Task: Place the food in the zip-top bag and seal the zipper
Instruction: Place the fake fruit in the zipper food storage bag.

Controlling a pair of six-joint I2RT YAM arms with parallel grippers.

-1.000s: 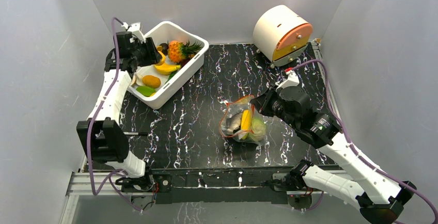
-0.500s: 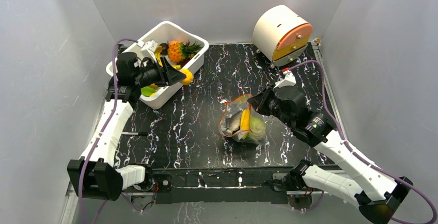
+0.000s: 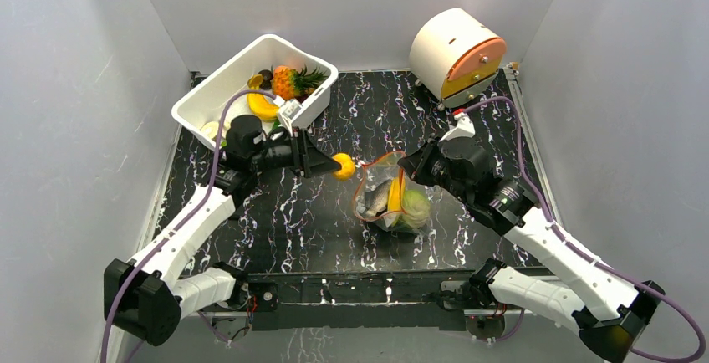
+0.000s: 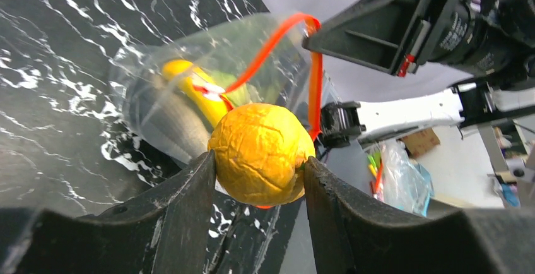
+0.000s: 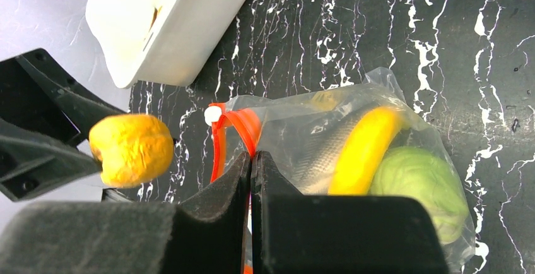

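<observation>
My left arm reaches in a long diagonal from its base toward the middle of the desk (image 3: 318, 221), wrist level. My left pincer (image 3: 339, 165) grips a round orange fruit (image 4: 260, 154) in the air, just beside the mouth of the zip-top bag (image 3: 393, 204). My right arm bends out to the right and angles back inward. My right pincer (image 5: 252, 160) is clamped on the bag's rim at the red zipper (image 5: 217, 141), and the mouth stands open. Inside lie a yellow banana (image 5: 363, 148), a green fruit (image 5: 419, 182) and a grey fish (image 5: 318, 154).
</observation>
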